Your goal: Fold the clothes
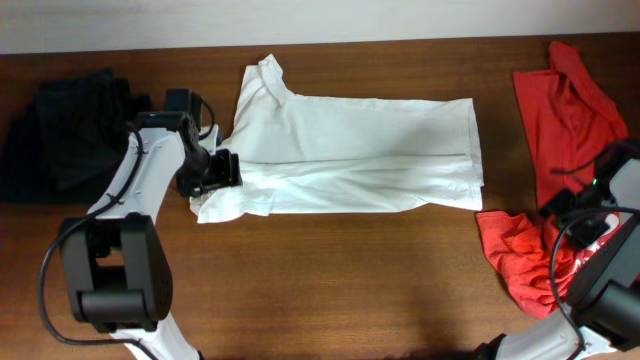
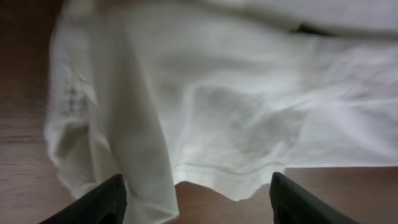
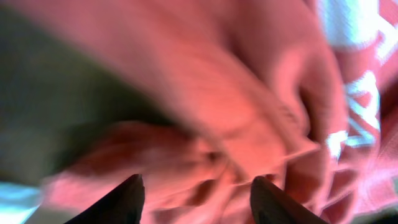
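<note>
A white T-shirt [image 1: 360, 150], folded lengthwise, lies across the middle of the table, collar end to the left. My left gripper [image 1: 218, 172] is at its left end, open over the sleeve and hem. In the left wrist view the white T-shirt [image 2: 236, 118] fills the frame and the open fingers [image 2: 199, 200] straddle its hem edge, holding nothing. Red T-shirt cloth [image 1: 515, 255] lies crumpled at the right, with more red cloth [image 1: 560, 100] behind it. My right gripper [image 1: 588, 226] hovers over it, open. In the right wrist view its fingers [image 3: 199, 196] are apart above blurred red cloth [image 3: 236, 112] with white lettering.
A pile of black clothing [image 1: 70, 130] lies at the far left. The wooden table [image 1: 330, 290] shows bare in front of the white shirt. The back wall runs along the table's far edge.
</note>
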Controlling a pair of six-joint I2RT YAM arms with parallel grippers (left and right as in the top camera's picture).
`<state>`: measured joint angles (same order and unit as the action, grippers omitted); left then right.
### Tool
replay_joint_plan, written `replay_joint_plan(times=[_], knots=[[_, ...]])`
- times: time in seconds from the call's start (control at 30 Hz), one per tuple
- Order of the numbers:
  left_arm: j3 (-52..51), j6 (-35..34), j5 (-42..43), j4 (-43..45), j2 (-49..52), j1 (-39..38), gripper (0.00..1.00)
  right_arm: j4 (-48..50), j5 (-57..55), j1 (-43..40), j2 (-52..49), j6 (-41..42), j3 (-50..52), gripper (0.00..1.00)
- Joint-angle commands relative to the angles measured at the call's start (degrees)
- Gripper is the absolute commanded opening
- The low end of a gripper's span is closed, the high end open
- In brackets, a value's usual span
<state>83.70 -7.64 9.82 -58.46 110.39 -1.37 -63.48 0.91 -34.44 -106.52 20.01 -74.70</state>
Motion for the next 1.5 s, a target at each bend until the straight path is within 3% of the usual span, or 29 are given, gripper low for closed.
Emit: replay_joint_plan(times=[0.0,0.1,0.3,0.7,0.87,1.0,1.07,1.4,1.47], knots=[[3.8,1.3,-0.7,-0.3,-5.7,-0.2,0.73,-1.3,8.3,3.6,5.0,-8.1,-5.1,0.65],[3.8,1.3,-0.7,-0.7,-6.8,-1.6,0.73,-1.5,9.6,6.7,6.0,-11.1,-5.2,0.75],[0.0,1.5,-6.4,-0.5,-5.5,-8.0,0.73,-1.7,9.0,12.2,5.5,-12.2,-4.9,0.77],[-8.4,1.5,-13.7,6.2,-0.4,-15.0,0.72,-2.1,8.8,13.5,5.5,-12.3,-4.9,0.78],[-8.5,1.5,-13.7,7.9,0.3,-15.8,0.53,-2.1,8.8,13.5,5.5,-12.3,-4.9,0.78],[-8.5,1.5,-13.7,7.9,0.5,-16.9,0.53,-2.1,8.8,13.5,5.5,-12.3,-4.9,0.78],[-8.5,1.5,-13.9,7.9,0.5,-17.8,0.59,-2.1,8.8,13.5,5.5,-12.3,-4.9,0.78],[-8.6,1.5,-18.9,8.3,4.4,-20.6,0.58,-2.1,8.8,13.5,5.5,-12.3,-4.9,0.78],[-8.6,1.5,-19.1,8.5,5.0,-20.6,0.54,-2.1,8.8,13.5,5.5,-12.3,-4.9,0.78]])
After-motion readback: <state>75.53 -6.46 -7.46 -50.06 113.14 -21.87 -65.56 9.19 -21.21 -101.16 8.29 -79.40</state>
